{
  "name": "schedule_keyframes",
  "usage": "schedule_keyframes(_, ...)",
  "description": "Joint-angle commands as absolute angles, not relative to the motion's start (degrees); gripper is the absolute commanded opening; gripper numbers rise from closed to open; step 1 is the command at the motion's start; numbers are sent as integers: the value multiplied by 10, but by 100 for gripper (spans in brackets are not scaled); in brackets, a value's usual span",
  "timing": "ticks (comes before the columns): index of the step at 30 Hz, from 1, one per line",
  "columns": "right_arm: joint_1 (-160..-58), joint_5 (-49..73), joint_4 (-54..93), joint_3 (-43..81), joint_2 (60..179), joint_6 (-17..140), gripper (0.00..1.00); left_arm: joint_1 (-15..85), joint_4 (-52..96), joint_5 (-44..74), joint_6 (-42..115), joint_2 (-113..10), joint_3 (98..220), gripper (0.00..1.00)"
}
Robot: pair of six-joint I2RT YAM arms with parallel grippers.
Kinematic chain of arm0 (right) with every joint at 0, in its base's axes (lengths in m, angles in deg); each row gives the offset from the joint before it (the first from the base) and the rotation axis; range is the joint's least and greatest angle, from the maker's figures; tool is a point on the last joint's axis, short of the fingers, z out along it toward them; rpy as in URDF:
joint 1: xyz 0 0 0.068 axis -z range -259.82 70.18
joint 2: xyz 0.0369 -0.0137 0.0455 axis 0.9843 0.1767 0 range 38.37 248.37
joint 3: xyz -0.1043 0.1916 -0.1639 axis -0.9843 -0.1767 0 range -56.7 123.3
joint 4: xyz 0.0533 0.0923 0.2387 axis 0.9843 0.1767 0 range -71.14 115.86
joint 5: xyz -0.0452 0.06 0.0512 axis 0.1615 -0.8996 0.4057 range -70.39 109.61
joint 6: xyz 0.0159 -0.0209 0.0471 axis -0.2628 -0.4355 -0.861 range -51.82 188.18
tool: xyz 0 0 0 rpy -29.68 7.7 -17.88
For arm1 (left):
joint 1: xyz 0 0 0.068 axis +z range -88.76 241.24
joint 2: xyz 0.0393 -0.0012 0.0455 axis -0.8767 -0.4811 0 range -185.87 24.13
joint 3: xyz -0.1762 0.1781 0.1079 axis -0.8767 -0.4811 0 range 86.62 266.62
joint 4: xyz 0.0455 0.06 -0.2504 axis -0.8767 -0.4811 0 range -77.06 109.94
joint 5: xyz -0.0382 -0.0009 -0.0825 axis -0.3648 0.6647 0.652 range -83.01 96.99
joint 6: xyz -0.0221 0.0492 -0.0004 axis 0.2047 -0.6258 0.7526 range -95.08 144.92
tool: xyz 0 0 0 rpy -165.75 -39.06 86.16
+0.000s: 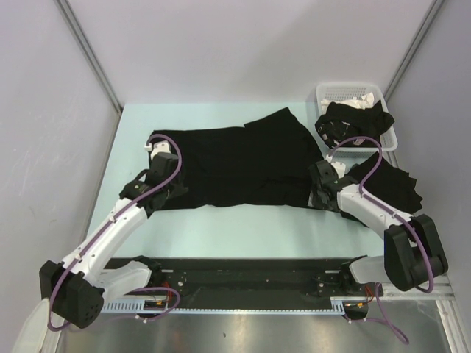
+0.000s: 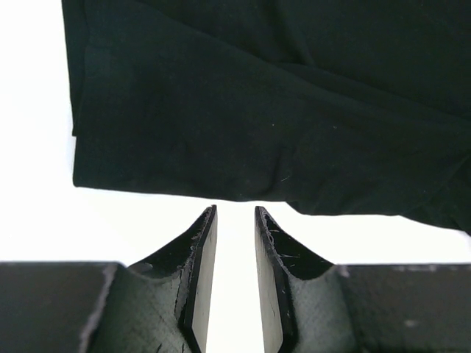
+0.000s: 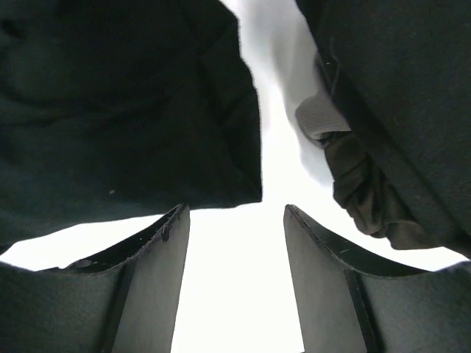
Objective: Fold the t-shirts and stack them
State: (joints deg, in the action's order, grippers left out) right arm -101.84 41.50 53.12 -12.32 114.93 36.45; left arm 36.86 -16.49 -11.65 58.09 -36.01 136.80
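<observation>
Spread t-shirt (image 1: 243, 165): black, lies flat across the middle of the table (image 1: 221, 228), long side running 9 to 3 o'clock, one part fanning out toward 1 o'clock.

Second t-shirt (image 1: 397, 184): black, lies rumpled at the table's 3 o'clock edge, partly under the right arm, just beside the spread t-shirt. Shows a pale patch (image 3: 320, 118) at its near edge in the right wrist view, too blurred to name.

Third t-shirt (image 1: 353, 121): black, lies bunched in the white slotted basket (image 1: 346, 90), which sits in the 1 o'clock corner.

Left gripper (image 1: 156, 193): hovers at the spread t-shirt's 8 o'clock corner. In the left wrist view, points at the hem and stops just short of it. Jaws stand narrowly parted, with only bare table between them. Grips nothing.

Right gripper (image 1: 320, 193): sits low at the spread t-shirt's 4 o'clock corner, between that shirt and the second one. In the right wrist view, has the spread shirt's corner at 10 o'clock and the second shirt at 2 o'clock, with a strip of bare table running up the middle. Jaws stand spread wide and hold nothing.
</observation>
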Motion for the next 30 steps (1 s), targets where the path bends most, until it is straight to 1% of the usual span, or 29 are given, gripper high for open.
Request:
schedule_keyframes(1, -1021, 453, 520, -128, 1159, 361, 57, 364, -167, -109, 582, -348, 1401, 32)
schedule_keyframes(5, -1017, 460, 510, -135, 1171, 366, 55, 363, -170, -109, 576, -348, 1408, 32)
schedule_keyframes(6, -1017, 455, 508, -135, 1175, 366, 52, 363, -173, -109, 575, -348, 1410, 32)
schedule_keyframes(9, -1020, 452, 494, -135, 1182, 367, 50, 362, -178, -111, 570, -345, 1414, 32)
schedule_keyframes(14, -1014, 439, 487, -135, 1191, 373, 48, 362, -181, -113, 567, -339, 1415, 32)
schedule_keyframes(17, -1014, 433, 486, -135, 1190, 378, 45, 362, -181, -111, 568, -334, 1416, 32)
schedule_keyframes(20, -1014, 426, 484, -135, 1186, 382, 28, 361, -178, -110, 572, -334, 1416, 32)
schedule_keyframes(23, -1011, 427, 486, -135, 1183, 386, 1, 360, -176, -109, 575, -334, 1419, 32)
schedule_keyframes(24, -1011, 430, 493, -135, 1182, 386, 0, 359, -174, -109, 576, -334, 1421, 32)
schedule_keyframes(30, -1007, 461, 520, -135, 1150, 379, 0, 357, -172, -108, 577, -341, 1427, 32)
